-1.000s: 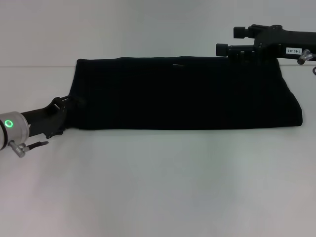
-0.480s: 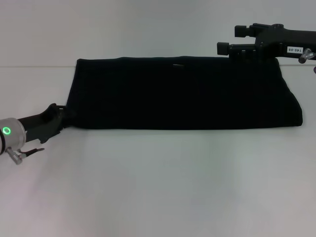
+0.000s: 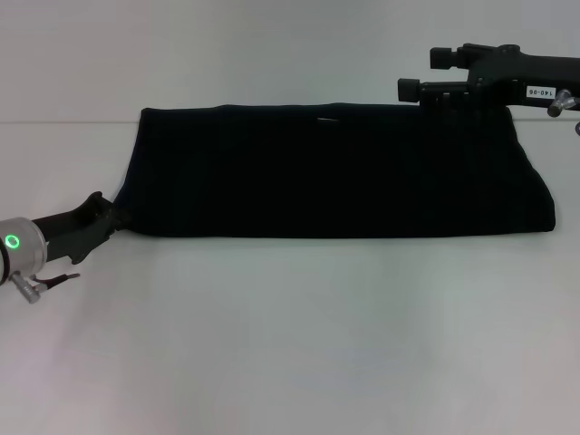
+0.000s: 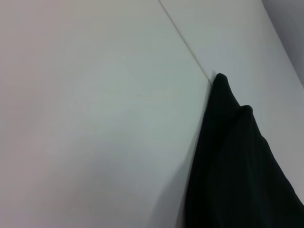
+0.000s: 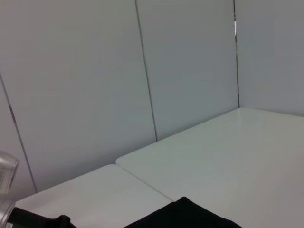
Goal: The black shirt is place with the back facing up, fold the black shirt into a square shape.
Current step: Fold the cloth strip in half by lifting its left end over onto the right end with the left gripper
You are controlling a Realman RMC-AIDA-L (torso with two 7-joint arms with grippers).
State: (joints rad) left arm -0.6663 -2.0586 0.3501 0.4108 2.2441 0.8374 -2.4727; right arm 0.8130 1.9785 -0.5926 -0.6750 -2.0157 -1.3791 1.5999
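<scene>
White table (image 3: 290,344) holds black shirt (image 3: 335,172) folded into long band; left gripper (image 3: 107,214) at its near-left corner, right gripper (image 3: 412,91) above far-right edge; finger state unclear for left, open for right

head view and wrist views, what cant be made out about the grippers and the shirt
- Left gripper, head view: jaws blend into the black shirt at its near left corner.
- Right gripper, head view: jaws can be made out, wide open.
- Wrist views: neither shows its own jaws.
- Shirt's folded layers: uniformly black.
</scene>
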